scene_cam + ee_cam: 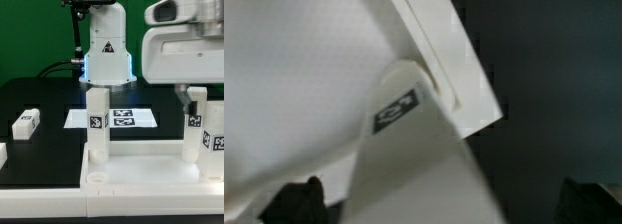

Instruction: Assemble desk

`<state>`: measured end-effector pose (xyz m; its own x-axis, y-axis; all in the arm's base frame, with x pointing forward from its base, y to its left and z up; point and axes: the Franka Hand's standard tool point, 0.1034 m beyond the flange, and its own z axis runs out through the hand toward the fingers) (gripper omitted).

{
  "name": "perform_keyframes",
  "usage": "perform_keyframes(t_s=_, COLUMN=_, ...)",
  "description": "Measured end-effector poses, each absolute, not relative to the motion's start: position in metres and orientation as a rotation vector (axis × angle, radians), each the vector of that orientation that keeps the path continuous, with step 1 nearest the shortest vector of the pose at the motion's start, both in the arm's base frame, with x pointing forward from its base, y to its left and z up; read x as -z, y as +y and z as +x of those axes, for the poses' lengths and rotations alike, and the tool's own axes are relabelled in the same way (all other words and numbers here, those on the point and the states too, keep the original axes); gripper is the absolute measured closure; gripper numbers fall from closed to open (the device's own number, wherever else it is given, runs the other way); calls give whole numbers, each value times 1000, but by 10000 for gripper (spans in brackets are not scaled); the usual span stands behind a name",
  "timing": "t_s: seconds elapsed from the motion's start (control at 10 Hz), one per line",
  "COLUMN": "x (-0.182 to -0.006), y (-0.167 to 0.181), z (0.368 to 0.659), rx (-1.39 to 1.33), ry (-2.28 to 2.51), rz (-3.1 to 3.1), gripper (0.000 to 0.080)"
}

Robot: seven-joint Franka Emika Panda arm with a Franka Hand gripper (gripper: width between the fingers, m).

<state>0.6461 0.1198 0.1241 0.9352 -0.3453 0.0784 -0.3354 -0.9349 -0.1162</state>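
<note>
The desk panel (140, 178) lies near the front, with three legs (97, 122) upright in its corners. Another leg (25, 122) lies far left. The gripper (446, 200) looks spread apart, perhaps grasping nothing.

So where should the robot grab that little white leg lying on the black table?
Probably around its middle, coming straight down from above. The loose leg lies flat on the black table with bare space along both long sides, so it can be pinched across its narrow width.
</note>
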Motion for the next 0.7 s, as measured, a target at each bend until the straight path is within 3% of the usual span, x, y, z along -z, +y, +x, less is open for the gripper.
perform_keyframes(t_s=0.3, x=-123, y=118, z=646, rx=158, ry=215, rz=-3037, gripper=151)
perform_keyframes(t_s=0.5, x=-123, y=118, z=646, rx=156, ry=247, rz=-3034, gripper=397)
perform_keyframes(t_s=0.6, x=-123, y=116, z=646, rx=152, ry=350, rz=-3023, gripper=397)
perform_keyframes(t_s=0.7, x=-123, y=113, z=647, rx=150, ry=497, rz=-3000, gripper=505)
